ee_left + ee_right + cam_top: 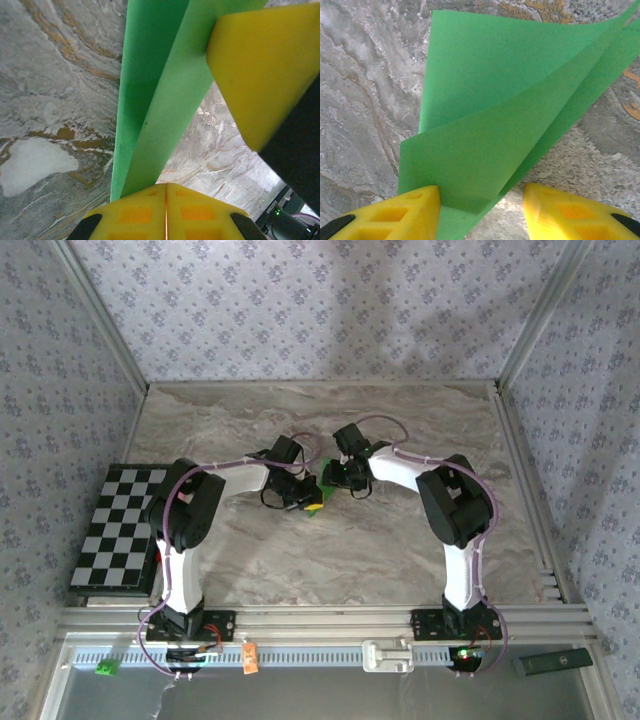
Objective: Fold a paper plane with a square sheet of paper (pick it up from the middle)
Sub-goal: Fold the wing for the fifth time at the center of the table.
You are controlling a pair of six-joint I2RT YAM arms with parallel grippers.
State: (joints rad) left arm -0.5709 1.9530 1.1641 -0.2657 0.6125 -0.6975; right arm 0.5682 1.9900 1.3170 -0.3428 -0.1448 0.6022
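The square sheet of paper (311, 514) is bright green and folded along a crease. It lies on the middle of the marble table (400, 550), between the two arms. My left gripper (308, 502) is shut, and the folded paper (155, 100) passes beneath its closed yellow fingertips (135, 215). My right gripper (330, 480) faces it from the right and stands open. The paper (510, 100) lies between that gripper's fingers (415, 215) and touches the left one. One yellow finger of the right gripper (260, 70) reaches into the left wrist view beside the paper.
A black-and-white checkered board (120, 525) lies at the table's left edge. On the near rail sit a tiny green cube (104, 668), an orange tag (249, 657), a white bracket (388, 655) and a dark bar (553, 661). Patterned walls enclose three sides.
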